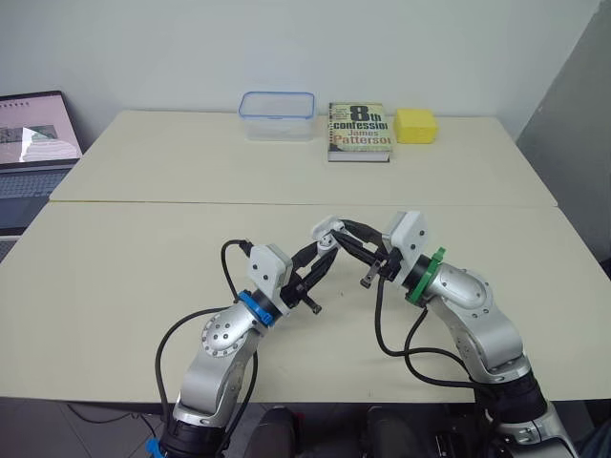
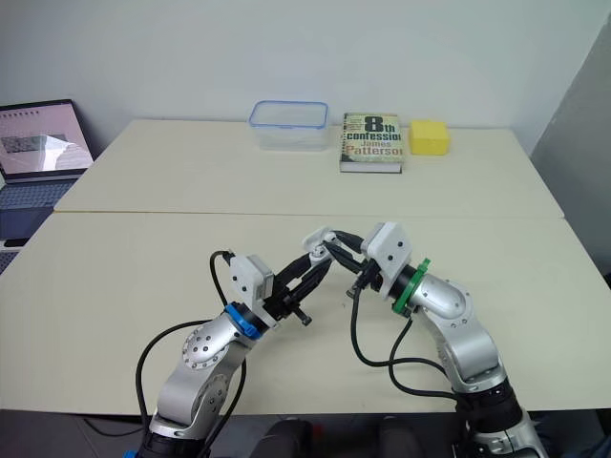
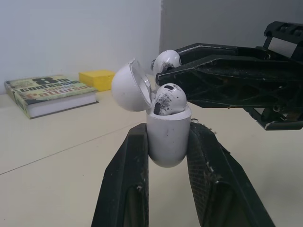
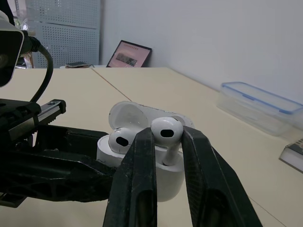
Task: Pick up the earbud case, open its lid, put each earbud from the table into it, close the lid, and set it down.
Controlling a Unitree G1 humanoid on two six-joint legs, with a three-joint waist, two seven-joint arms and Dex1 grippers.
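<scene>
Well, the table (image 1: 143, 286) was pale and matt, and the wall (image 1: 286, 48) behind it plain white. My left gripper (image 3: 167, 133) clamped the smooth, rounded white case (image 3: 165, 151) above the table, its lid (image 3: 127, 86) tipped open and one earbud (image 4: 118, 138) seated. My right gripper (image 4: 166, 137) pinched the second earbud (image 4: 165, 128), glossy too, at the case's open top.

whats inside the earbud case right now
One earbud sits in the open earbud case, held by the left claw. The right claw pinches a second earbud over the other slot; its stem tip and the wells are hidden.
</scene>
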